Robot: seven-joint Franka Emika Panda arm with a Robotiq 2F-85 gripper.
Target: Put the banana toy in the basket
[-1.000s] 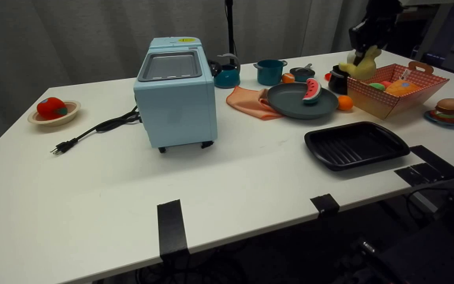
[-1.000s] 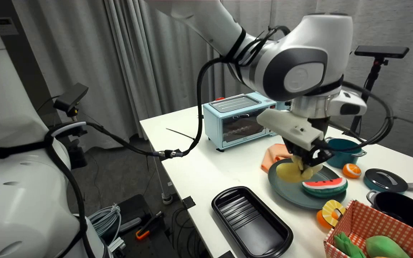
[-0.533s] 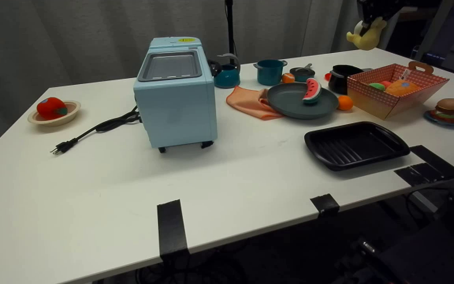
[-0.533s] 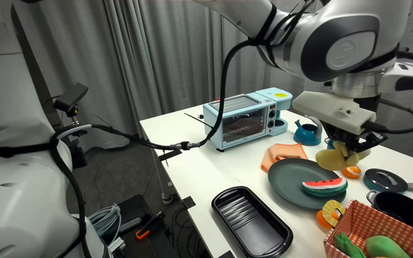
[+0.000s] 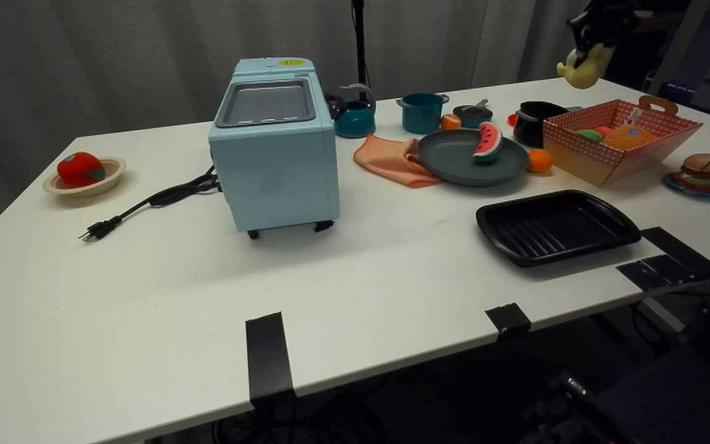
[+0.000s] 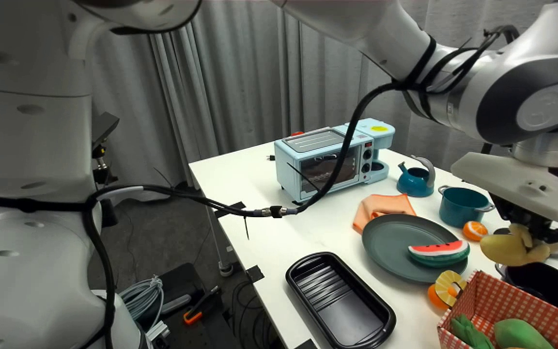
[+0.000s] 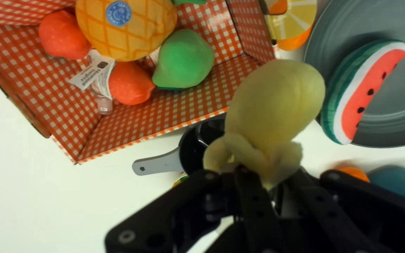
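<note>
A white desk point(image 5: 361, 277) stretches across both exterior views on my remote feed, and in an exterior view the white arm point(image 6: 356, 22) I steer from afar reaches over it. A light-blue toaster oven point(image 5: 278, 176) stands well apart from a red-and-white checked basket point(image 5: 595, 151). Near the basket lie a black ridged tray point(image 5: 577, 222) and a gray plate point(image 5: 453, 160). Next in size come an orange toy point(image 7: 128, 38) inside the basket and 1 watermelon toy point(image 5: 487, 142) on the plate. In midair near the basket is the banana toy point(image 7: 276, 102), pale yellow, stubby and smooth, with 1 plump, rounded end. In the wrist view that end overlaps a basket corner; I cannot tell whether it hangs over the rim. My black fingers point(image 7: 255, 203) pinch the banana toy at its other end, where lighter, cream-toned peel flaps point(image 7: 237, 149) curl outward, slightly blurred. Rounding out the basket's load are 2 red toys point(image 7: 63, 35) and 1 green toy point(image 7: 186, 59), lying around the orange toy in the wrist view.
</note>
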